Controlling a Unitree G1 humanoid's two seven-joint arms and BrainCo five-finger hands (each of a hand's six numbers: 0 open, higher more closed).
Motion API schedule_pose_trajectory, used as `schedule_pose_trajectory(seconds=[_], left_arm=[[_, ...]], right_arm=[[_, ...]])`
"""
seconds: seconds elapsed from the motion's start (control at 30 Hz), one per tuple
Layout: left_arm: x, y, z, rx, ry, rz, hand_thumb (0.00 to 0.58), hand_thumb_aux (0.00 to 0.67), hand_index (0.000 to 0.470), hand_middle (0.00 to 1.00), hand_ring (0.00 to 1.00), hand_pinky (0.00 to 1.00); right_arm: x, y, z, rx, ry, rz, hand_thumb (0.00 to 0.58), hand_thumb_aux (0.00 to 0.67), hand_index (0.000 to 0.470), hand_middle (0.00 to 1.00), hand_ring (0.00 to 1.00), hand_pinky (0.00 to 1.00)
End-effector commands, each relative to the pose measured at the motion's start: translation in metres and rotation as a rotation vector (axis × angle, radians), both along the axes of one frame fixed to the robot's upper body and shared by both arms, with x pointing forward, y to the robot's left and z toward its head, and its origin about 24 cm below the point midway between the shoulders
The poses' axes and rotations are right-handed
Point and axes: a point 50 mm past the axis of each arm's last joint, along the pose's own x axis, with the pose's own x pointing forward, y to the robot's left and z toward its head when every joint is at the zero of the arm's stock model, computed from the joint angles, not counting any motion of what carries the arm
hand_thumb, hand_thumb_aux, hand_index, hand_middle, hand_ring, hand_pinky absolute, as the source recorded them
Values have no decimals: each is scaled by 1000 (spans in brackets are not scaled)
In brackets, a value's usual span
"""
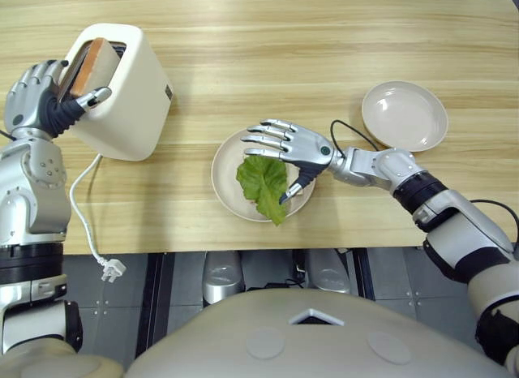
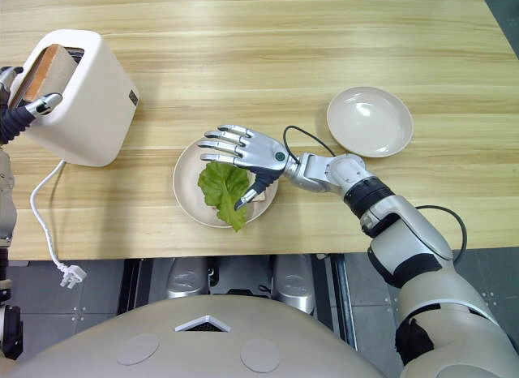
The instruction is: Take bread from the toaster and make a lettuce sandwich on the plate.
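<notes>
Left eye view. The toaster [image 1: 134, 102] sits upper left with a bread slice [image 1: 87, 63] standing up out of its slot. The left hand [image 1: 36, 94] is at the toaster's left, fingers and thumb open around the slice, not yet pinching it. At centre, the plate [image 1: 220, 171] holds the lettuce [image 1: 261, 179]. The right hand [image 1: 292, 144] hovers over it, fingers spread and holding nothing, thumb tip above the leaf's edge. A bare dish [image 1: 405, 114] lies upper right.

Right eye view. Same layout. A pale corner [image 2: 264, 196] shows under the leaf, possibly bread; I cannot tell.

Judgement: the step is pulling the slice from the toaster. Next, grip it, lift it straight up out of the slot, carry it to the plate, and the right hand must clear away.
</notes>
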Motion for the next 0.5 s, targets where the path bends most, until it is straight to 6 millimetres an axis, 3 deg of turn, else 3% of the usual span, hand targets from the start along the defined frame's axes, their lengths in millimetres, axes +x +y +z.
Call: schedule_pose_trajectory(seconds=[0.03, 0.07, 0.1, 0.23, 0.4, 0.5], left_arm=[[6, -5, -10, -20, 46, -16, 0, 0, 0, 0, 0, 0], [8, -6, -11, -28, 43, -21, 554, 528, 363, 0, 0, 0], [10, -8, -11, -37, 35, -27, 580, 670, 460, 0, 0, 0], [17, -15, 1, -39, -73, -58, 580, 670, 460, 0, 0, 0], [17, -22, 49, 24, -405, -93, 580, 670, 460, 0, 0, 0], [14, -25, 65, 46, -508, -109, 580, 670, 460, 0, 0, 0]], right_arm=[[-1, -3, 0, 5, 16, -10, 0, 0, 0, 0, 0, 0], [-1, -3, 0, 8, 15, -13, 0, 0, 0, 0, 0, 0], [0, -4, 1, 15, 14, -18, 0, 0, 0, 0, 0, 0], [1, -7, 2, 28, 12, -33, 0, 0, 0, 0, 0, 0], [-2, -7, -3, 27, 27, -38, 0, 0, 0, 0, 0, 0], [-2, -7, -5, 29, 35, -46, 0, 0, 0, 0, 0, 0]])
